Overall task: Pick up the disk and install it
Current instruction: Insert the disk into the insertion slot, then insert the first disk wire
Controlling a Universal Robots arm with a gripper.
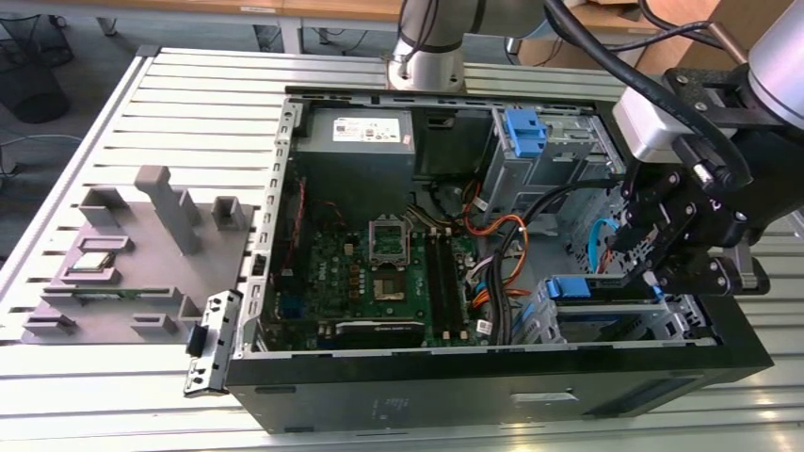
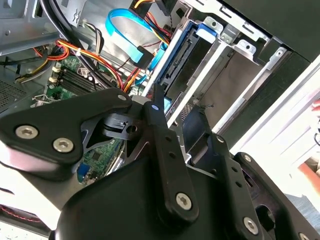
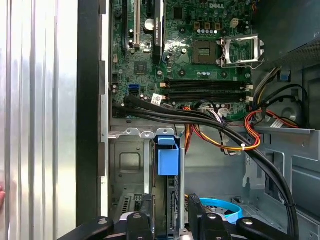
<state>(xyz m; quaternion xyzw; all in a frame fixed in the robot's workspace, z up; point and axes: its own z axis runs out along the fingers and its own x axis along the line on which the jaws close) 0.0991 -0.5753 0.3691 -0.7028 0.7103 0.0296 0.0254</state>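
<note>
- A slatted metal tabletop (image 1: 188, 104) carries an open computer case (image 1: 503, 400).
- The disk (image 3: 167, 157) stands on edge inside the drive cage (image 3: 127, 162).
- The pincer (image 3: 170, 221) sits just over it; if it grips, I cannot tell.

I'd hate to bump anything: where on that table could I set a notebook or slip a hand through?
Bare slats lie between the grey fixture and the table's far edge, and along the near edge in front of the computer case. Inside the case it is crowded: cables fill the gap between motherboard and drive cages, with the end effector by the disk.
</note>
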